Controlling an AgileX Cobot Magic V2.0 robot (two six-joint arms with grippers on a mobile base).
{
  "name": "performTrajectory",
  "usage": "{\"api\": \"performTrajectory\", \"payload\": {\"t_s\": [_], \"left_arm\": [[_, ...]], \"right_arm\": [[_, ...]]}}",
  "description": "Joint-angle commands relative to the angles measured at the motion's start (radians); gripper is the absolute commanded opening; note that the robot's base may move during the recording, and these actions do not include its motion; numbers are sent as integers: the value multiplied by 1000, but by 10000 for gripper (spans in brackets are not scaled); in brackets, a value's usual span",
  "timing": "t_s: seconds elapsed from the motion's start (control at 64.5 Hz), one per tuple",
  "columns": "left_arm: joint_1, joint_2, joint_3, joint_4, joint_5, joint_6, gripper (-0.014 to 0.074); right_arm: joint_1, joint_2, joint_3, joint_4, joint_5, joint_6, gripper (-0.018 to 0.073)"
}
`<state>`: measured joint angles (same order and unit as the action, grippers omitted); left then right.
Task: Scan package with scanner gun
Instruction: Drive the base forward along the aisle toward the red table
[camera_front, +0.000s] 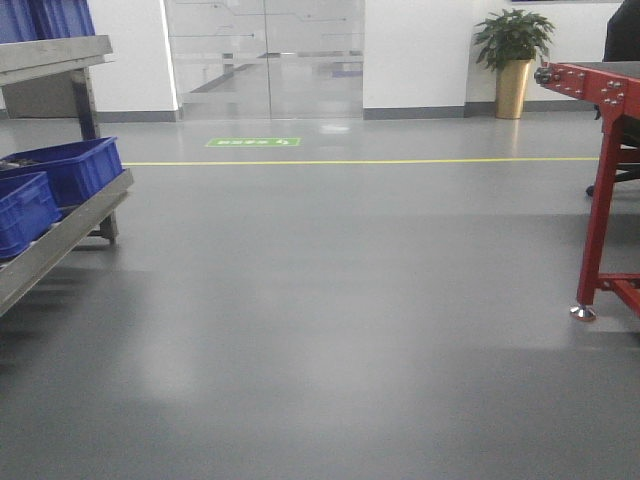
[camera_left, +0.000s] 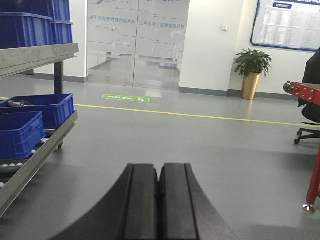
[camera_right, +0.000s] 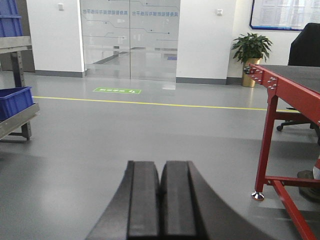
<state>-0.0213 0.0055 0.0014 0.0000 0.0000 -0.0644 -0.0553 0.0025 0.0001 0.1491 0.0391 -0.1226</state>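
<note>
Front view: grey floor (camera_front: 320, 330), blue crates (camera_front: 62, 168) at left; package and scanner gun not in sight. Left wrist: my left gripper (camera_left: 159, 200) clenched, empty. Right wrist: right gripper (camera_right: 161, 200) likewise clenched, empty. Expect scanner gun rigid, light; take it by the handle

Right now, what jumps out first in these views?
The dark blue plastic crates on the grey metal rack at the left and the red steel table frame at the right flank a wide grey floor. In the wrist views the left claw and right claw each sit shut, holding nothing. No package or scanner gun shows anywhere.
</note>
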Motion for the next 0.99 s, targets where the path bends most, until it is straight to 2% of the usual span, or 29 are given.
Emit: {"api": "performTrajectory", "payload": {"t_s": [0.0, 0.977], "left_arm": [[3, -6, -1, 0, -19, -4, -111], [3, -6, -1, 0, -19, -4, -111]], "right_arm": [[-1, -3, 0, 1, -17, 0, -162], [-1, -3, 0, 1, -17, 0, -162]]}}
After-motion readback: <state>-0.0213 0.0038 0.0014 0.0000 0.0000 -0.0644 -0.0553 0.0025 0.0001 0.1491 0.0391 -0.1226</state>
